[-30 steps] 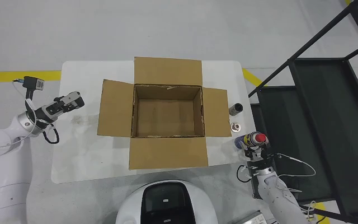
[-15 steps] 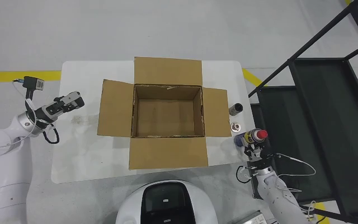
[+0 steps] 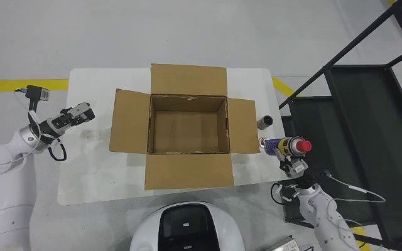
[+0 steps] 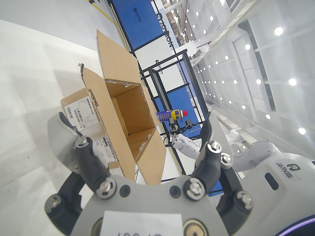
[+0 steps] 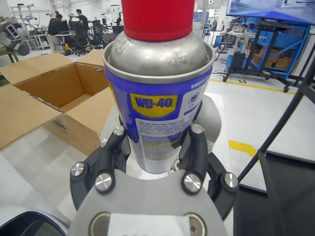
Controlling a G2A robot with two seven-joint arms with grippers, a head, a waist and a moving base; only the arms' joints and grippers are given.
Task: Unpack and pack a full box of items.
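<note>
At the right edge of the table (image 3: 94, 163), the right gripper (image 5: 158, 133) is clenched round the lower body of the spray can (image 5: 157, 87).

Its two black fingers (image 5: 196, 138) press on opposite sides of the blue label. From above, the can is held nearly upright with its red cap leaning away from the open cardboard box (image 3: 188, 169), just beside the box's right flap and near a small grey cylinder (image 3: 266, 121) standing on the table. The left gripper (image 3: 80, 113) hangs at the table's left edge, jaws spread wide with nothing between them. A second ago the can already showed its side to the top camera; since then it has been gripped, raised and shifted slightly farther from the robot, while the left arm has kept its place.
</note>
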